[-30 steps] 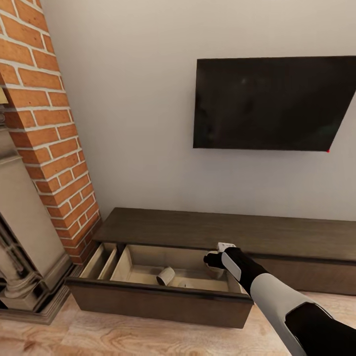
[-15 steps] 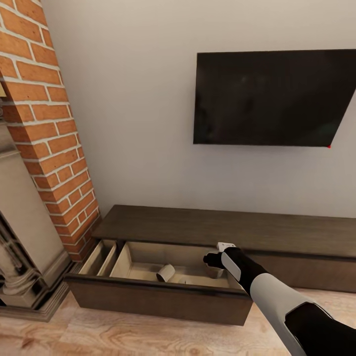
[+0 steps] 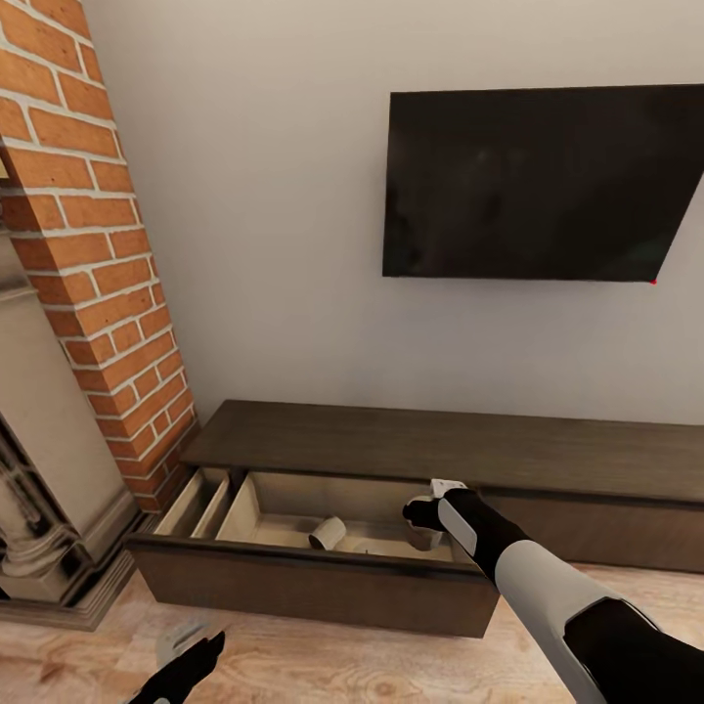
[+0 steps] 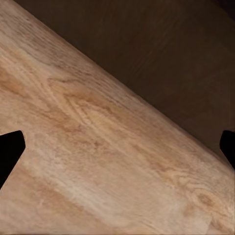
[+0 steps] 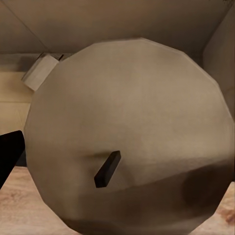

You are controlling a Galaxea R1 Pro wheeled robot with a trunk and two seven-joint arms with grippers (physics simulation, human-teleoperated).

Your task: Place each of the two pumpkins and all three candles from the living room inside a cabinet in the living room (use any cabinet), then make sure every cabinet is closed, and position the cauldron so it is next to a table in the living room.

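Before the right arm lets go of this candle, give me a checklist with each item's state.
1. Drawer of the cabinet pulled open: ok.
2. Right gripper over the open drawer: ok.
3. Held candle at the right gripper, wick end toward its camera: ok.
4. Landing spot clear of the lying candle: ok, that one lies apart, toward the left.
5. Fingers' grip on the held candle: cannot tell, it hides them.
6. Left gripper clear of the drawer: ok, low over the wooden floor, fingers open.
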